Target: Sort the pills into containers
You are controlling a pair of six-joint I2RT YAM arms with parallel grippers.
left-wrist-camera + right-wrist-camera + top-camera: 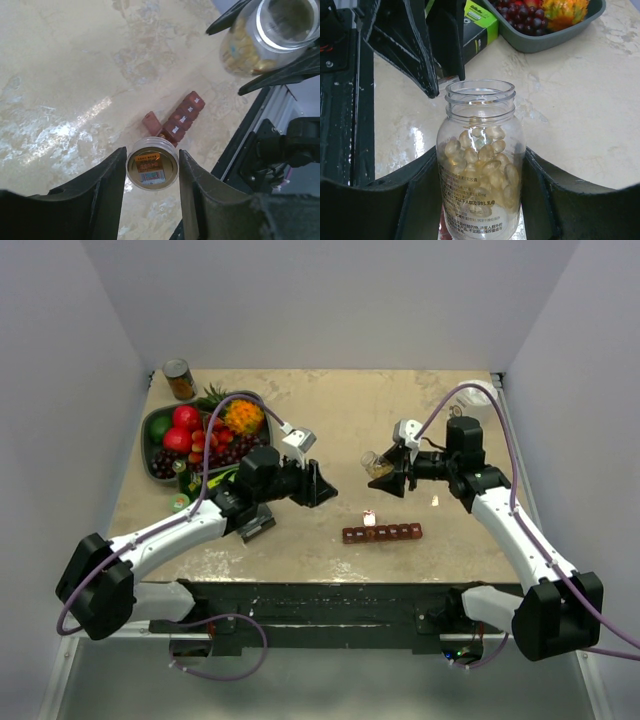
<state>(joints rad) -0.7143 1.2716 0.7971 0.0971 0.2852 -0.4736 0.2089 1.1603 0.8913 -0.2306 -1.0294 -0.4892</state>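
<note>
My right gripper (480, 150) is shut on a clear bottle (480, 97) with its mouth uncapped; pale amber pills (487, 155) fill its lower half. From above, that bottle (378, 464) hangs tilted over the table, mouth toward the left arm. My left gripper (151, 153) is shut on the bottle's clear round cap (152, 172), its label facing the camera. The containers (382, 533), a dark red-brown strip of small compartments, lie on the table between and in front of both grippers. The third lid (149, 121) from the strip's left end stands open.
A grey-green bowl (152, 430) of fruit sits at the back left, with a metal can (180, 380) behind it. A green box (481, 25) lies beside the bowl near the left arm. The table's front edge runs just below the strip.
</note>
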